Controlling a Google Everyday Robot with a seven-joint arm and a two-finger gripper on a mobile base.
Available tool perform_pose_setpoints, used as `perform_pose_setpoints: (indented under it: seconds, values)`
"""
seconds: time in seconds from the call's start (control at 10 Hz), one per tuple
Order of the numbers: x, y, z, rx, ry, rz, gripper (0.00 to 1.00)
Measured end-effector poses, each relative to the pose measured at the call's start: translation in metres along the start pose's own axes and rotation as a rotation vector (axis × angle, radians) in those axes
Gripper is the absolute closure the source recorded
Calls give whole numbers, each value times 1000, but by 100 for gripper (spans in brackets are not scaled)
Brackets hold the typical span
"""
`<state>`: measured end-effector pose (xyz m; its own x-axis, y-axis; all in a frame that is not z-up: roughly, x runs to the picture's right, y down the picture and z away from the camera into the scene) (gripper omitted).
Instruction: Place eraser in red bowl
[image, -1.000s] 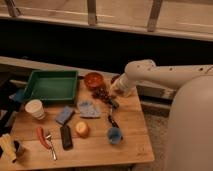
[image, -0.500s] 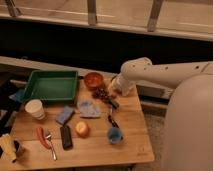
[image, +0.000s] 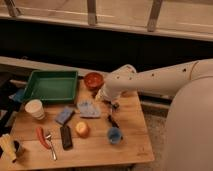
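Over the wooden table (image: 95, 150), the gripper (image: 113, 104) is held low, fingers spread and empty.
The white arm (image: 150, 80) is reached in from the right and bent down at the wrist. The red bowl (image: 93, 80) is seen just up-left of the fingers; the eraser (image: 66, 136) is laid flat well down-left of them, near a fork (image: 50, 142). A dark wall (image: 75, 47) is seen behind.

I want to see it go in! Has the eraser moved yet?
No. The eraser still lies beside the fork, as before; the gripper hangs near the red bowl.
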<state>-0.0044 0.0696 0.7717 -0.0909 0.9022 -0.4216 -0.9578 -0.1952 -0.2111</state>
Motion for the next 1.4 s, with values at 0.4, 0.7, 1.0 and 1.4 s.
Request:
perform_pose_setpoints:
  seconds: [0.4,0.7,1.0,1.4]
  values:
    - [36,59,21,-84,87,-135,38]
    - [36,57,21,-83,90,-134,38]
    - [32,68,31,-95,137,-180,38]
    - [26,129,63,-121,235,-321,38]
